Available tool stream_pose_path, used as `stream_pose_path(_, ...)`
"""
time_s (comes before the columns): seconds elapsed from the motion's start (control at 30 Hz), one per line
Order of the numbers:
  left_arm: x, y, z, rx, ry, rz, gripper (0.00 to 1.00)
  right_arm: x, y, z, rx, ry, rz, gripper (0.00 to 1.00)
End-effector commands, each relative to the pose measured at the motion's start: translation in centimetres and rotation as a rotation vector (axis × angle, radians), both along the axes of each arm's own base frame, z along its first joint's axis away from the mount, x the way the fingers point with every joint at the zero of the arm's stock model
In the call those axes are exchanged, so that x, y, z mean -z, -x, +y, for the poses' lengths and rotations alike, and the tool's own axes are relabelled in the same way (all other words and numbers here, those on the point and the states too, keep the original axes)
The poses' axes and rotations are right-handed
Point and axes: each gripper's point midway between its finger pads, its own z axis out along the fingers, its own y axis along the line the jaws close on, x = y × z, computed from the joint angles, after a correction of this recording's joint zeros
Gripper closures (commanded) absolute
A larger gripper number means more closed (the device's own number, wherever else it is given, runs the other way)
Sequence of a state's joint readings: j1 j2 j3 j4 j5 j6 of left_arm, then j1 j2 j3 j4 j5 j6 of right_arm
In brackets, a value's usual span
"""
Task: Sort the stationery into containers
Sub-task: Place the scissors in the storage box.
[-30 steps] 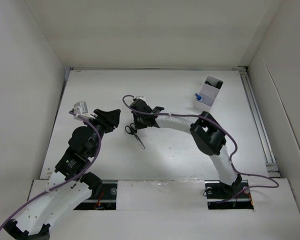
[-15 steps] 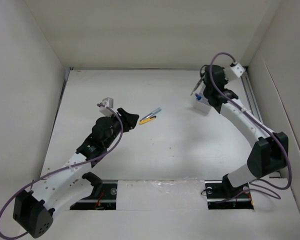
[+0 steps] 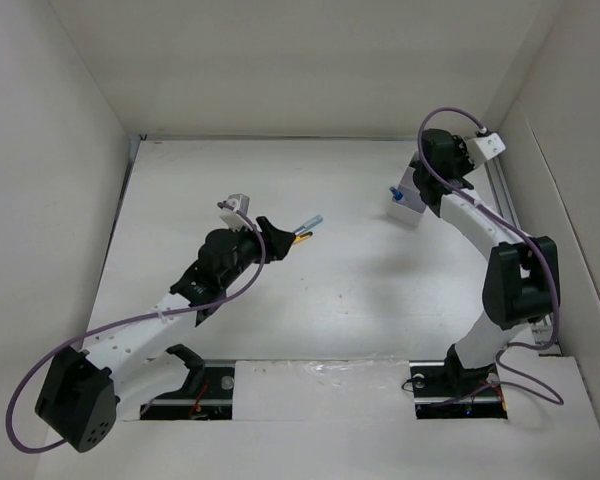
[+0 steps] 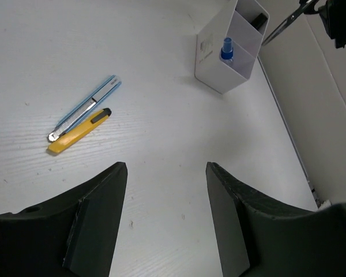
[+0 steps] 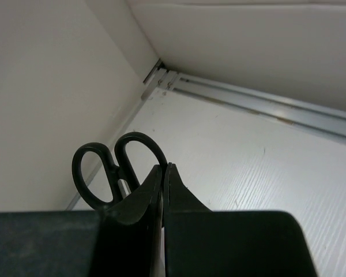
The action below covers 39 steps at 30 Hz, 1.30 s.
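Note:
My right gripper (image 5: 163, 167) is shut on the black-handled scissors (image 5: 112, 167), held in the air with the handles beyond the fingertips. In the top view the right gripper (image 3: 430, 178) hangs over the white tray (image 3: 408, 207) at the back right. The left wrist view shows the tray (image 4: 216, 63) with the blue-capped bottle (image 4: 226, 49) in one compartment, a dark item (image 4: 258, 21) in another, and the scissors' blade (image 4: 285, 23) above it. My left gripper (image 4: 164, 167) is open and empty, just short of the silver-blue utility knife and the yellow utility knife, which lie side by side.
White walls enclose the table on three sides. A metal rail (image 3: 515, 240) runs along the right edge beside the tray. The silver-blue utility knife and the yellow utility knife lie near the table's middle.
My right arm has carried the scissors from the middle of the table to above the tray. My left gripper has moved forward and right, up to the silver-blue utility knife and the yellow utility knife.

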<state>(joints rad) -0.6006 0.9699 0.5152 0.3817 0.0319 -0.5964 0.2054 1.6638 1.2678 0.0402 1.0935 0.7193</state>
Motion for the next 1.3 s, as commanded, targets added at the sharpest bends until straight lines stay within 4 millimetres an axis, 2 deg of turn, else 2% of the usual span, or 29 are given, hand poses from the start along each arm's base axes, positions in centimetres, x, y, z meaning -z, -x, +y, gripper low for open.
stream_pose_path(0.0,-1.0,0.2,-1.0,0.061,0.017,-0.063,0.46,-5.0,-0.5,-1.7,0.091,0.063,-0.124,1.0)
stream_pose_path(0.03,-1.0,0.4,-1.2,0.076,0.019,-0.062,0.46,-5.5,-0.9,-1.6,0.091,0.068,-0.14,1.0)
stream_pose_path(0.17,-0.5,0.3,-1.8,0.102,0.015,-0.046,0.43,-3.9,-1.9,-1.9,0.131,0.104,-0.088,1.0)
stream_pose_path(0.2,-1.0,0.2,-1.9,0.102,0.02,-0.054,0.43,-3.5,-2.1,-1.9,0.131,0.107,-0.079,1.0)
stream_pose_path(0.33,0.2,0.2,-2.3,0.123,0.006,-0.023,0.43,-2.4,-2.4,-1.9,0.139,0.112,-0.062,1.0)
stream_pose_path(0.4,-0.3,0.1,-2.3,0.123,0.011,-0.031,0.43,-1.7,-2.8,-1.4,0.139,0.114,-0.06,1.0)
stream_pose_path(0.57,-0.3,0.3,-2.5,0.134,0.012,-0.03,0.43,-0.9,-2.4,-1.5,0.15,0.118,-0.051,1.0)
stream_pose_path(0.6,0.0,0.2,-2.5,0.134,0.008,-0.022,0.43,-1.5,-2.3,-1.5,0.151,0.113,-0.068,1.0)
stream_pose_path(0.8,0.0,0.2,-2.5,0.134,0.008,-0.022,0.43,-1.0,-1.9,-1.4,0.166,0.118,-0.062,1.0)
stream_pose_path(0.9,0.0,0.2,-2.5,0.134,0.008,-0.022,0.43,0.1,-1.8,-1.6,0.19,0.128,-0.038,1.0)
stream_pose_path(1.0,0.1,0.1,-2.4,0.123,0.006,-0.023,0.43,0.7,-2.1,-1.1,0.188,0.138,-0.019,1.0)
stream_pose_path(1.17,0.3,0.1,-2.3,0.123,0.001,-0.015,0.43,0.3,-2.1,-0.7,0.189,0.137,-0.028,1.0)
stream_pose_path(1.27,0.3,0.1,-2.3,0.123,0.001,-0.015,0.43,1.3,-2.4,-0.7,0.188,0.143,-0.008,1.0)
